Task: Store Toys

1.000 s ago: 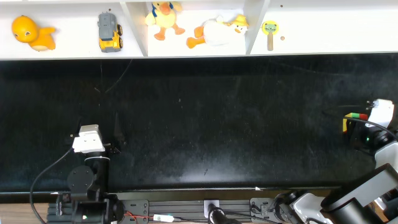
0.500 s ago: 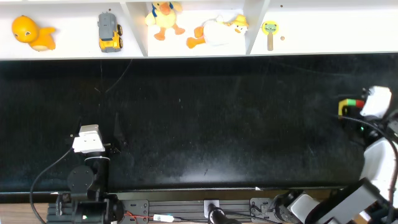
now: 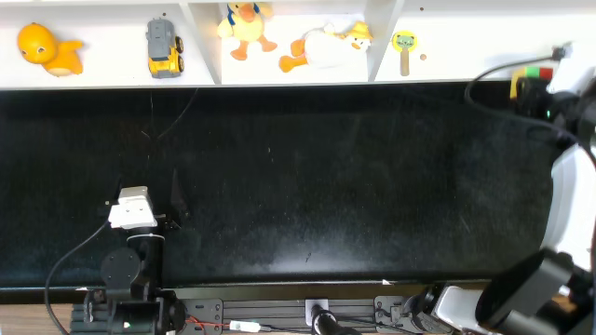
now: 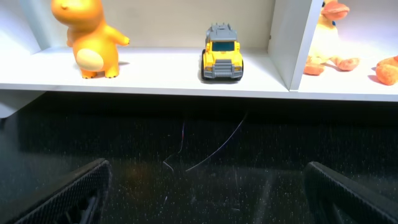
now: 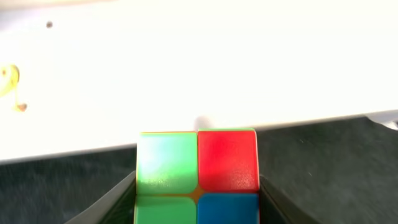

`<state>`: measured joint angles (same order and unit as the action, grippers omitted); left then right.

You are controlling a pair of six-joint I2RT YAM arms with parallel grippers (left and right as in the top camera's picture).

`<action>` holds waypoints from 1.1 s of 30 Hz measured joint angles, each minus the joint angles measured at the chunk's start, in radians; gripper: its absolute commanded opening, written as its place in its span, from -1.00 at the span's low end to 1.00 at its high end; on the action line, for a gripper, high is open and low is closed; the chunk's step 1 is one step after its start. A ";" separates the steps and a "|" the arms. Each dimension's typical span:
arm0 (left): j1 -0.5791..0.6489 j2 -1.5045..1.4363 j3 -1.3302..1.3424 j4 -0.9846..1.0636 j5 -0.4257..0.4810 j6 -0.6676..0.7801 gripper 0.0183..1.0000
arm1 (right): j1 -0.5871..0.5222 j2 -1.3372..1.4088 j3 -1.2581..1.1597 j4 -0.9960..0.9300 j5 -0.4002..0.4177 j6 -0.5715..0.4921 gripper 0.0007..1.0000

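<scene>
Black tabletop [image 3: 326,186], right tool [image 5: 198,208] outstretched, clasping cube [image 5: 198,165]

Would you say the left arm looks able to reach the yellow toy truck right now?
Probably yes: the open left hand faces the yellow toy truck, only bare black mat lies between them, and the truck stands apart from the orange toy.

A colour cube [image 5: 196,162] (green, red and blue faces showing) sat level in the right gripper [image 5: 198,186], at the right front edge of the shelf [image 3: 102,76]. The left compartment held an orange figure [image 3: 48,48] and a yellow truck [image 3: 164,48], the middle one a yellow plush duck [image 3: 246,28] and a white plush duck [image 3: 326,46], and the right one a small yellow toy [image 3: 404,46]
</scene>
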<state>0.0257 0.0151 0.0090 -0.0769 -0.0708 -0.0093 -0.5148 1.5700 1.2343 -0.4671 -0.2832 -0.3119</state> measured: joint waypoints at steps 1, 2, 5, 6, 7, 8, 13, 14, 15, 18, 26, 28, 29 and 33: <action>0.000 0.000 0.000 0.000 0.000 0.000 1.00 | 0.010 0.024 0.024 -0.002 0.003 0.013 0.04; 0.000 0.000 0.000 0.000 0.000 0.000 1.00 | 0.021 0.050 0.048 -0.004 0.005 0.025 0.04; 0.000 0.000 0.000 0.000 0.000 0.000 1.00 | 0.050 0.127 0.119 -0.018 0.011 0.045 0.04; 0.000 0.000 0.000 0.000 0.000 0.000 0.99 | 0.060 0.150 0.142 -0.026 0.011 0.051 0.04; 0.000 0.000 0.000 0.000 0.000 0.000 0.99 | 0.069 0.174 0.167 -0.034 0.013 0.058 0.04; 0.000 0.000 0.000 0.000 0.000 0.000 1.00 | 0.076 0.194 0.190 -0.041 0.014 0.065 0.04; 0.000 0.000 0.000 0.000 0.000 0.000 1.00 | 0.101 0.256 0.278 -0.058 0.014 0.087 0.07; 0.000 0.000 0.000 0.000 0.000 0.000 1.00 | 0.103 0.261 0.286 -0.058 0.014 0.092 0.07; 0.000 0.000 0.000 0.000 0.000 0.000 1.00 | 0.104 0.263 0.292 -0.057 0.014 0.092 0.07; 0.000 0.000 0.000 0.000 0.000 0.000 1.00 | 0.104 0.268 0.299 -0.056 0.014 0.098 0.09; 0.000 0.000 0.000 0.000 0.000 0.000 1.00 | 0.104 0.313 0.299 -0.045 0.017 0.102 0.99; 0.000 0.000 0.000 0.000 0.000 0.000 1.00 | 0.104 0.315 0.299 -0.045 0.019 0.102 0.99; 0.000 0.000 0.000 0.000 0.000 0.000 1.00 | 0.104 0.315 0.299 -0.047 0.019 0.102 0.99; 0.000 0.000 0.000 0.000 0.000 0.000 1.00 | 0.105 0.313 0.297 -0.061 0.050 0.103 0.99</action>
<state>0.0257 0.0151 0.0090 -0.0772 -0.0708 -0.0090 -0.4095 1.8828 1.5311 -0.5285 -0.2337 -0.2092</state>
